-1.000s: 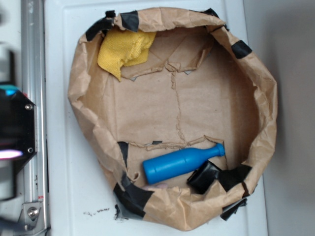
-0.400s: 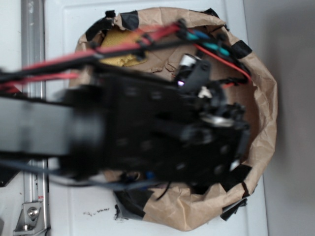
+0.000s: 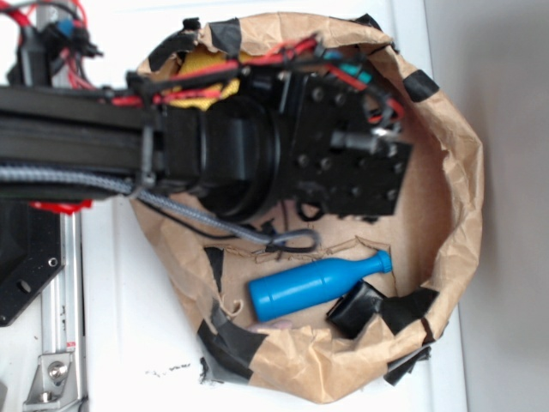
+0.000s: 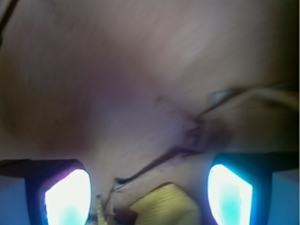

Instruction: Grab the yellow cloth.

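Note:
The yellow cloth (image 3: 204,65) lies at the back left of the brown paper basin (image 3: 455,197); only a strip of it shows past my arm. My gripper (image 3: 369,146) hangs over the basin's upper middle, its fingers hidden under the wrist body in the exterior view. In the wrist view the gripper (image 4: 149,194) is open, its two glowing pads (image 4: 68,197) set wide apart. A corner of the yellow cloth (image 4: 164,206) shows low between them, on the paper below. Nothing is held.
A blue bottle (image 3: 317,283) lies at the front of the basin with a black block (image 3: 356,309) beside its neck. Black tape patches (image 3: 227,339) dot the crumpled paper rim. A metal rail (image 3: 51,360) runs along the left.
My arm has swung in from the left over the basin, then shifted toward the back, now covering most of the yellow cloth. The bottle and black block are uncovered again.

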`<state>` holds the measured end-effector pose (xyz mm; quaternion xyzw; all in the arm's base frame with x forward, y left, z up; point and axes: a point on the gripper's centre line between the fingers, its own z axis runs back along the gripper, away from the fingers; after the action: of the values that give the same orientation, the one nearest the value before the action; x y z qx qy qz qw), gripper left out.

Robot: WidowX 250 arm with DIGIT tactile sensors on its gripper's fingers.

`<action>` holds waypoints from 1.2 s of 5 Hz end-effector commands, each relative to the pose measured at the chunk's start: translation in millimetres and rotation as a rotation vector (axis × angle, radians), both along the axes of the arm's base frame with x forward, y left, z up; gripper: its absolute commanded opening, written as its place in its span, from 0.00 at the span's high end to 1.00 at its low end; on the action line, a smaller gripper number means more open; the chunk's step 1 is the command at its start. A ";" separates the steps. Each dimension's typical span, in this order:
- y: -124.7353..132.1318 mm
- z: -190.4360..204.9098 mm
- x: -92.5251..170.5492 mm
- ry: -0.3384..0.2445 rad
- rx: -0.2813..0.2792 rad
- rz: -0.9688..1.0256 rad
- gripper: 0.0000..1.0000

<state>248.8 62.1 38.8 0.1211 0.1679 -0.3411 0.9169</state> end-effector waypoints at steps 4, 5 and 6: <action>46.0 -13.7 -28.4 0.046 0.063 0.192 1.00; 42.4 -13.9 -28.6 0.050 0.060 0.182 1.00; 42.6 -13.1 -28.1 0.048 0.060 0.181 1.00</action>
<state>224.1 110.1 15.6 0.1112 0.2287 -0.2588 0.9319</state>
